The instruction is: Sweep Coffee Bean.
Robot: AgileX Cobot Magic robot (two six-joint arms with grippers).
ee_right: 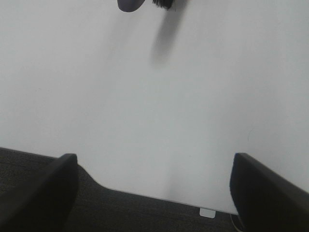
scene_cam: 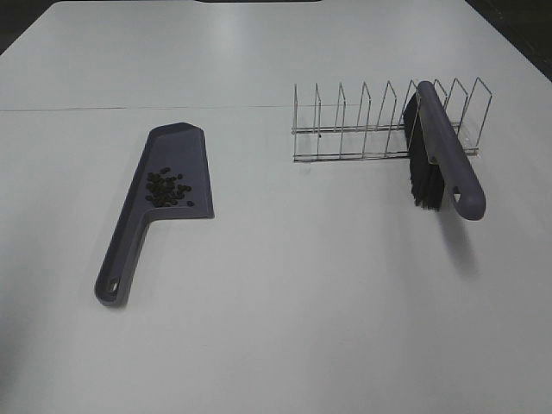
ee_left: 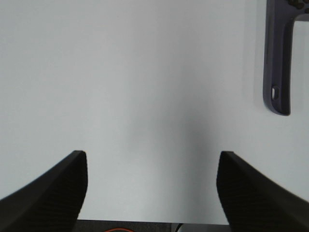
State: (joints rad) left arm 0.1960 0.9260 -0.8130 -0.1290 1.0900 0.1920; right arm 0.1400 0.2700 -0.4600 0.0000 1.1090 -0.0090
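Observation:
A cluster of dark coffee beans (scene_cam: 167, 188) lies inside the purple dustpan (scene_cam: 191, 159) on the left of the white table. The dustpan's handle (scene_cam: 121, 263) points toward the near edge; it also shows in the left wrist view (ee_left: 277, 63). A purple brush (scene_cam: 447, 151) with black bristles (scene_cam: 421, 168) rests in a wire rack (scene_cam: 362, 125) on the right; its handle tip shows in the right wrist view (ee_right: 130, 4). My left gripper (ee_left: 152, 188) is open and empty over bare table. My right gripper (ee_right: 154, 186) is open and empty near the table's front edge. Neither arm shows in the exterior high view.
The white table (scene_cam: 293, 285) has a seam line (scene_cam: 129, 108) running across the back. The table's near edge and dark floor (ee_right: 120, 212) show in the right wrist view.

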